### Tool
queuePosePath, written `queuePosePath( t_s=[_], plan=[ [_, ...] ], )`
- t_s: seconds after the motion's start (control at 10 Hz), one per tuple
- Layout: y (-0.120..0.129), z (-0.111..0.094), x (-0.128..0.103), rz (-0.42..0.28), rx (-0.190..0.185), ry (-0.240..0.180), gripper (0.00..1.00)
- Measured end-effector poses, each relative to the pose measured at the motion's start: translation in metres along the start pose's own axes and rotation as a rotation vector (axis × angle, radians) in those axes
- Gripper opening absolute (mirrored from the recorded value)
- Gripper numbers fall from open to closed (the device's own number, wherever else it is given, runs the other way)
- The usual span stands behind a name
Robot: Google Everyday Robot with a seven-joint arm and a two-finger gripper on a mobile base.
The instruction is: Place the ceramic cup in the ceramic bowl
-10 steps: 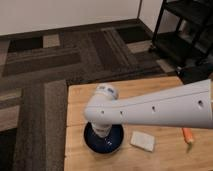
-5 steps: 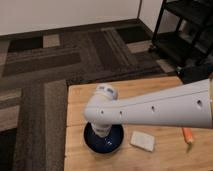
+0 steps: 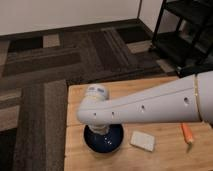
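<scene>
The ceramic bowl [image 3: 115, 141], dark navy and glossy, sits on the wooden table [image 3: 150, 89] near its front left. My white arm reaches in from the right, and its wrist [image 3: 95, 107] hangs directly over the bowl. The gripper [image 3: 100, 131] points down into the bowl from under the wrist and is mostly covered by it. The ceramic cup is hidden; a pale shape under the wrist could be part of it or of the gripper, I cannot tell which.
A flat white rectangular block [image 3: 142, 140] lies just right of the bowl. An orange stick-like object [image 3: 186, 133] lies further right. A black metal shelf [image 3: 182, 35] stands at the back right, on the patterned dark carpet [image 3: 60, 55] beyond the table.
</scene>
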Motion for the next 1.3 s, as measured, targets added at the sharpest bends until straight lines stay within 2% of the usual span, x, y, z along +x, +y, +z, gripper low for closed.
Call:
queuePosePath(
  t_s=[0.3,0.5,0.6,1.1,1.2,1.3],
  plan=[
    [0.004,-0.001,-0.004,-0.009,0.017,0.012,0.12],
    [0.006,-0.002,-0.005,-0.002,0.026,0.002,0.0],
    [0.008,-0.002,-0.005,0.006,0.024,-0.004,0.04],
    [0.016,-0.005,0.002,0.034,0.036,-0.013,0.67],
    [0.017,-0.003,0.002,0.04,0.033,-0.016,0.75],
    [0.017,-0.004,0.002,0.04,0.034,-0.017,0.77]
  ],
)
